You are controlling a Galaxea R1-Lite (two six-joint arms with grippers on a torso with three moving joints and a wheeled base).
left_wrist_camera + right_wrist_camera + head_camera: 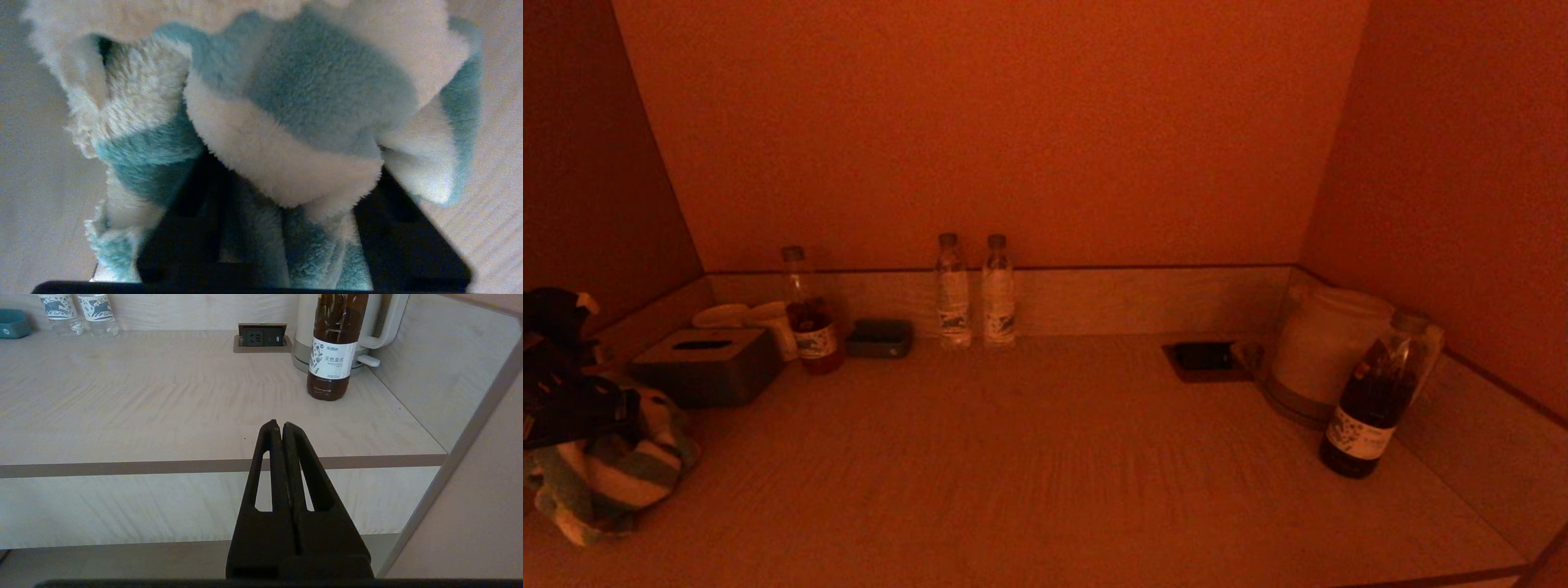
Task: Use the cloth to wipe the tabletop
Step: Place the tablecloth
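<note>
At nine o'clock on our worktop [1045,457], our left end effector [572,408] pinches the striped cloth [605,478]; our right end effector [278,424] is pressed together, off the front edge.

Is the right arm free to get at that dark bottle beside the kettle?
Probably yes. The right end effector hangs shut and empty off the table's front edge, and only bare tabletop lies between it and the bottle. The kettle stands behind the bottle, not in the way.

Hotel-room alcove, wooden counter [1045,457], kettle [1319,351], water bottles [974,294], tissue box [707,363], recessed socket [1205,357]
</note>
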